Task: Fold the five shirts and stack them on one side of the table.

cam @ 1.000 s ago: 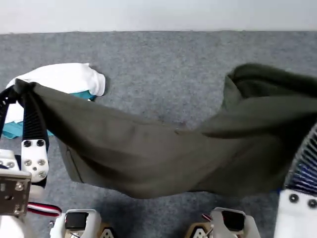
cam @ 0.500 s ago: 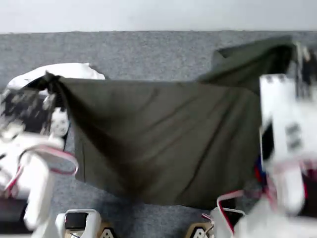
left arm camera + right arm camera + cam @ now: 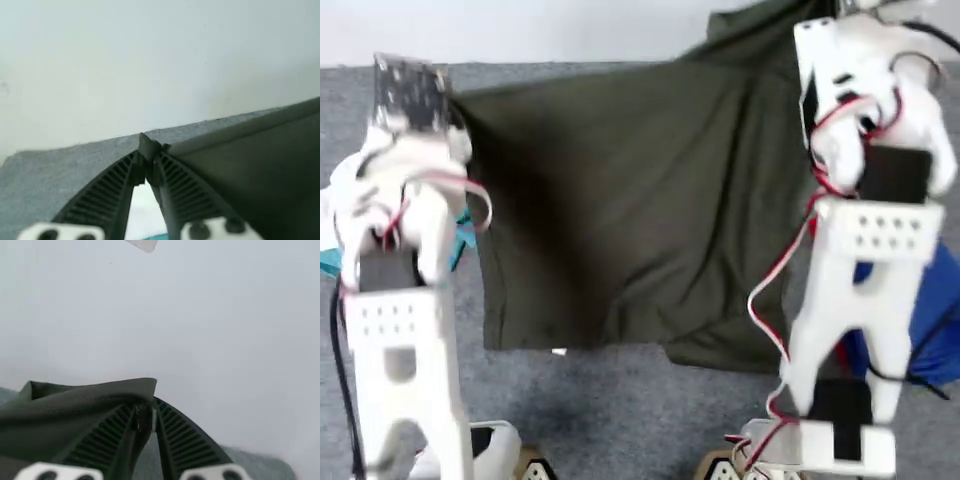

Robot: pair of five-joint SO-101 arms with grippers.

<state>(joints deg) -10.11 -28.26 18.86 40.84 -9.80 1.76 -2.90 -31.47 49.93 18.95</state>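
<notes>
1. Olive shirt (image 3: 260, 160): the left hand (image 3: 149, 150) is clenched on one corner of it, with a peak of fabric poking out past the fingertips.
2. In the right wrist view, the right hand (image 3: 145, 412) is clamped tight on another edge of the olive shirt (image 3: 75, 410). A fold of cloth stands up above the ribbed fingers, in front of a pale wall (image 3: 200, 315).
3. From above, the olive shirt (image 3: 640, 200) is stretched as a wide sheet between the two arms. It fills the middle of the view and runs up towards 12 o'clock.
4. The left arm (image 3: 395, 330) stands at 9 o'clock and the right arm (image 3: 865, 240) at 3 o'clock. Both hands are hard to make out behind their own wrists.
5. The shirt's corner at 1 o'clock is cut off by the picture's edge. Its lower hem hangs at about 6 o'clock over the grey desk (image 3: 650, 420), and I cannot tell whether it touches.
6. A small white speck (image 3: 558, 351) sits at the hem. It is too small to tell whether it is a label, and nothing on it can be read.
7. Between the left fingers, a white cloth (image 3: 142, 210) shows down on the desk.
8. A teal cloth (image 3: 327, 262) peeks out at 9 o'clock, partly hidden by the left arm.
9. A blue cloth (image 3: 930, 330) lies at 4 o'clock, partly behind the right arm and cut off by the edge.
</notes>
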